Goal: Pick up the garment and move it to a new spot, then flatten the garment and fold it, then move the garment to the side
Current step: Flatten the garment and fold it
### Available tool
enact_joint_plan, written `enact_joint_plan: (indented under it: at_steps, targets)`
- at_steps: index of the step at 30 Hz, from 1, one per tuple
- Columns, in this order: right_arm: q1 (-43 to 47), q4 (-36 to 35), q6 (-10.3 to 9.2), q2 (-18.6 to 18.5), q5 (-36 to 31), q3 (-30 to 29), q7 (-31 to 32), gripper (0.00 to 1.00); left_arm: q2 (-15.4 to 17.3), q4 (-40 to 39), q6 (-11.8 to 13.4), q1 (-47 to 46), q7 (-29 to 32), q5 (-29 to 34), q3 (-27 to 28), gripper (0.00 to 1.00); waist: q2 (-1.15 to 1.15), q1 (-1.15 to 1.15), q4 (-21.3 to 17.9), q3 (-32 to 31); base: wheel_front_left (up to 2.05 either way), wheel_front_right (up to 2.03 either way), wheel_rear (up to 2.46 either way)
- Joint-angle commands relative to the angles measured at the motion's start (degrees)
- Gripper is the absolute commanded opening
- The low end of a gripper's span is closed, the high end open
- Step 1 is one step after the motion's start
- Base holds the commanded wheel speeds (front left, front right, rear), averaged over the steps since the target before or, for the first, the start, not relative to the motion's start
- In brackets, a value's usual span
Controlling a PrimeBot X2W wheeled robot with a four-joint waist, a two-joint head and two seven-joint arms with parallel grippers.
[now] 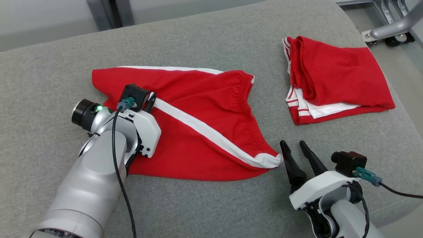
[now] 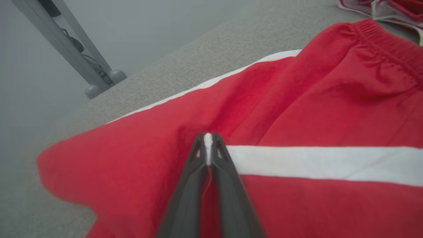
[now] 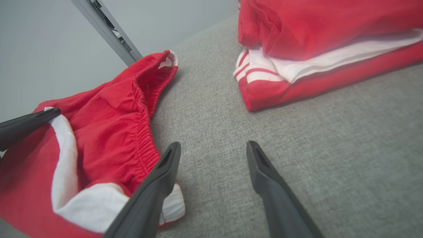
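**Left gripper pinching the garment at its white stripe; right gripper open beside the waistband corner**

**Head view.** The garment (image 1: 205,132), red shorts with a white side stripe, lies spread and creased at the centre of the grey padded surface (image 1: 198,39). A folded red-and-white pile (image 1: 333,79) lies well apart at upper right, and a metal frame (image 1: 393,28) stands beyond the surface's far corner. The left arm reaches in from lower left, wrist bent down over the garment's left part. The left gripper (image 1: 152,99) is largely hidden by its own wrist housing. The right gripper (image 1: 292,143) sits at lower right, fingers spread and empty, tips just beside the garment's white corner.

**Left wrist view.** The two fingers are pressed together on a pinch of the garment where the white stripe ends, and a sliver of white cloth shows between the tips. The elastic waistband runs at upper right. The pile is cut off by the top edge, and the far background is blurred.

**Right wrist view.** The fingers stand apart over bare grey surface. One finger overlaps the white corner, but contact cannot be judged. One finger of the left gripper enters at the left edge, at the stripe
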Motion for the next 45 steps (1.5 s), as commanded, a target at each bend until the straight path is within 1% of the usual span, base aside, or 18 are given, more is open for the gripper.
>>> enact_joint_plan:
  at_steps: [1,5,10,15,18,19,26,30,38,39,40,41,42,45]
  targets:
    - [0.7,0.2,0.03,-0.1,-0.5,-0.3,-0.4,1.00,0.2,-0.3,0.5,0.1,-1.0,-0.9,0.0,0.00,0.00,0.00,0.6,-0.7,0.00,0.00,0.00]
    - [1.1,-0.1,0.03,-0.3,-0.8,-1.1,-0.4,1.00,0.2,-2.0,1.0,1.7,-2.7,-2.6,0.4,0.00,0.00,0.00,2.1,-2.0,0.00,0.00,0.00]
    - [3.1,-0.4,0.03,-1.1,-0.9,-2.0,-0.4,1.00,0.2,-5.8,1.6,4.8,-3.7,-4.8,0.6,0.00,0.00,0.00,5.0,-4.1,0.00,0.00,0.00]
    - [5.1,-0.5,0.03,-1.4,0.9,-1.6,-0.4,1.00,0.2,-10.5,2.0,8.7,-3.9,-5.9,1.0,0.00,0.00,0.00,6.9,-6.1,0.00,0.00,0.00]
    - [5.9,-0.1,0.03,-1.2,3.2,-1.2,-0.4,1.00,0.7,-13.9,2.2,11.4,-3.9,-6.1,1.4,0.00,0.00,0.00,7.5,-6.8,0.00,0.00,0.00]
    - [5.9,-0.1,0.03,-1.2,3.2,-1.2,-0.4,1.00,0.7,-13.9,2.2,11.4,-3.9,-6.1,1.4,0.00,0.00,0.00,7.5,-6.8,0.00,0.00,0.00]
    - [7.6,1.1,0.03,-0.6,11.3,1.1,1.3,1.00,1.0,-20.4,2.5,16.4,-3.9,-6.1,1.3,0.00,0.00,0.00,8.9,-7.7,0.00,0.00,0.00]
    - [8.2,2.1,0.02,-0.3,14.9,1.9,2.4,1.00,1.2,-22.2,2.6,17.9,-3.9,-6.3,1.1,0.00,0.00,0.00,9.3,-7.9,0.00,0.00,0.00]
    - [8.4,2.4,0.01,0.0,21.2,2.5,2.4,1.00,1.4,-24.1,3.1,19.1,-3.9,-6.6,1.0,0.00,0.00,0.00,9.5,-8.0,0.00,0.00,0.00]
    - [8.3,2.2,0.01,0.1,22.2,2.5,2.7,0.89,1.4,-24.1,3.1,19.3,-3.9,-6.6,0.9,0.00,0.00,0.00,9.5,-8.0,0.00,0.00,0.00]
    - [8.2,2.0,0.01,0.1,23.0,2.5,2.8,0.46,1.5,-24.2,3.2,19.4,-3.9,-6.7,0.9,0.00,0.00,0.00,9.5,-8.0,0.00,0.00,0.00]
    - [8.0,2.0,0.01,0.1,23.6,2.6,2.9,0.10,1.6,-24.2,3.2,19.5,-3.9,-6.7,0.9,0.00,0.00,0.00,9.5,-8.0,0.00,0.00,0.00]
    - [7.7,1.7,0.01,0.1,24.0,2.8,2.8,0.00,1.7,-24.3,3.3,19.6,-3.9,-6.7,0.8,0.00,0.00,0.00,9.5,-8.1,0.00,0.00,0.00]
    - [7.2,0.9,0.03,-0.4,24.9,3.0,2.0,0.00,1.7,-24.4,3.5,20.0,-3.9,-6.9,0.7,0.00,0.00,0.00,9.7,-8.5,0.00,0.00,0.00]
